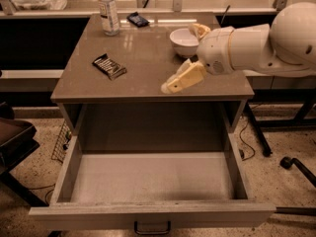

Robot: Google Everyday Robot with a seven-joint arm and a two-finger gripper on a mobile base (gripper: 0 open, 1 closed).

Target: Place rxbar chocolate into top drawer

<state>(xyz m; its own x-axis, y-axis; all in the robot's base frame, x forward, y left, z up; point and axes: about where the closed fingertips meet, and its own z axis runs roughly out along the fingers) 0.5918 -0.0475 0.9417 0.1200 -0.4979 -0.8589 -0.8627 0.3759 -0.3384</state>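
Note:
The rxbar chocolate, a flat black wrapper with pale stripes, lies on the left part of the brown tabletop. The top drawer is pulled wide open below, its pale interior bare, its dark handle at the front bottom. My gripper, with cream fingers, hangs over the tabletop's front middle, well right of the bar and holding nothing that I can see. The white arm reaches in from the right.
A white bowl stands behind the gripper. A clear bottle and a dark bluish wrapper sit at the table's back. A dark chair is at the left, a caster and cables on the floor at right.

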